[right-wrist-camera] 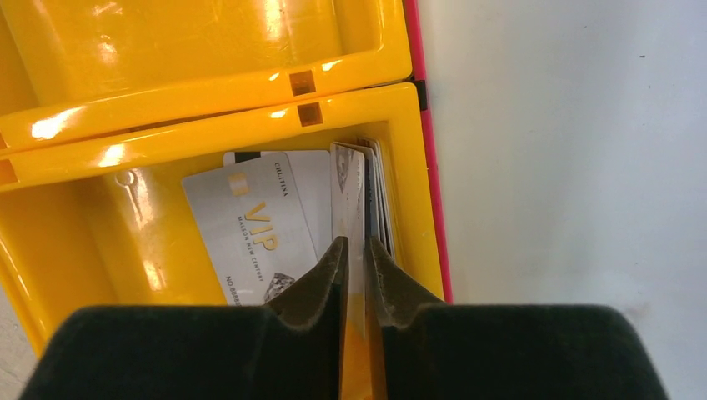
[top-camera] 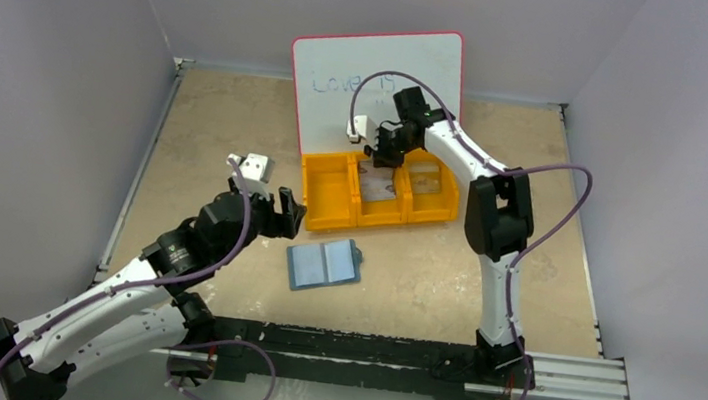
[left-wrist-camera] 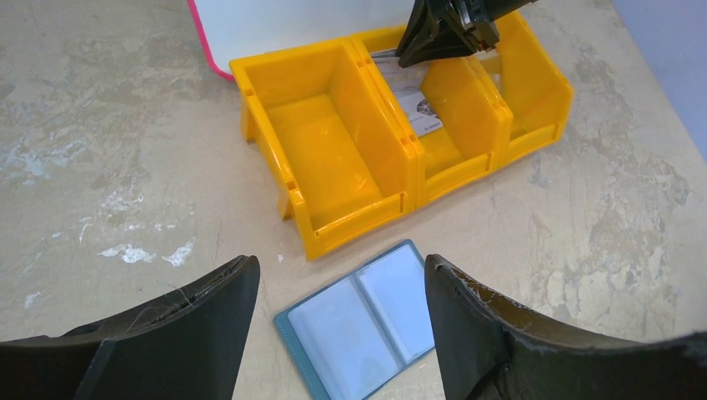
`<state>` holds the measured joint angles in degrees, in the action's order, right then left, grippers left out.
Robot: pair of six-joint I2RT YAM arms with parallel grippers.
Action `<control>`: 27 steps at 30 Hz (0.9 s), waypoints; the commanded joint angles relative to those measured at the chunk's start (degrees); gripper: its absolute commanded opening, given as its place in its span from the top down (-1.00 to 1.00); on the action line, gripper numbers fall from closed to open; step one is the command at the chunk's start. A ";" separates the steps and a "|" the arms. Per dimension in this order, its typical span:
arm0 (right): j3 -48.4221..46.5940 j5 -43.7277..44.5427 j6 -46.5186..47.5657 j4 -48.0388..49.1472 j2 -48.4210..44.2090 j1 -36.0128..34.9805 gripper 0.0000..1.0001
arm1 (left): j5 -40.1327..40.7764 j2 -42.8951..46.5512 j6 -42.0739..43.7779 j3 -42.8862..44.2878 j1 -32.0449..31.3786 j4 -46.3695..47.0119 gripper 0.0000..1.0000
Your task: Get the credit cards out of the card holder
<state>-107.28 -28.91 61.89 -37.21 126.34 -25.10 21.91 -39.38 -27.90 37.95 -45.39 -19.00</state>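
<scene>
Right gripper (right-wrist-camera: 354, 250) seemingly pinching a card (right-wrist-camera: 348, 196) edge-on, to stand it beside others in the bin (right-wrist-camera: 208, 125); left gripper (left-wrist-camera: 340, 265) spread over the holder (left-wrist-camera: 367, 321).

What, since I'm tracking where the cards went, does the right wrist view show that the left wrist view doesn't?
Right wrist only: cards standing on edge against the compartment wall, one of them between the right gripper fingertips. Left wrist only: the card holder lying open below the open left gripper. Both: the yellow bin, a flat silver card in it, and the whiteboard.
</scene>
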 commanded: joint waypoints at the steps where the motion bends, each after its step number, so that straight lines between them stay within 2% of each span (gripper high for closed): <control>1: -1.21 0.42 -0.90 1.78 -2.57 0.23 0.68 | 0.75 0.02 0.53 0.72 0.22 1.42 -0.44; 7: 1.56 1.02 -3.63 6.15 -8.16 0.19 0.66 | 1.63 -1.14 -1.04 0.63 0.21 1.14 -0.43; 13: 10.03 3.69 -10.70 18.61 -17.16 0.18 0.66 | 4.70 -1.13 -4.49 0.07 0.23 0.76 -0.43; 16: 15.09 3.02 -19.26 26.07 -23.48 0.19 0.60 | 8.62 -1.42 -8.15 -0.75 0.23 -0.77 -0.44; 18: 21.20 3.29 -29.50 32.88 -28.79 0.08 0.51 | 12.41 -1.95 -11.80 -1.41 0.21 -2.25 -0.46; 21: 33.73 1.05 -43.12 43.28 -38.87 0.20 0.50 | 15.88 -3.66 -18.57 -1.93 0.21 -5.64 -0.46; 23: 42.23 -2.09 -51.08 48.53 -44.57 0.07 0.40 | 16.09 -4.98 -22.37 -2.35 0.22 -7.74 -0.47; 24: 46.56 -1.62 -56.16 52.19 -47.55 0.11 0.27 | 15.84 -5.47 -24.06 -2.73 0.25 -8.68 -0.47; 27: 59.79 2.47 -69.34 58.75 -55.33 0.09 0.26 | 15.00 -5.76 -28.45 -4.07 0.24 -10.08 -0.47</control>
<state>-60.16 -27.94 15.92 7.75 78.17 -25.08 34.87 -44.97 -47.13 35.46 -45.39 -25.82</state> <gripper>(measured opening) 0.364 0.734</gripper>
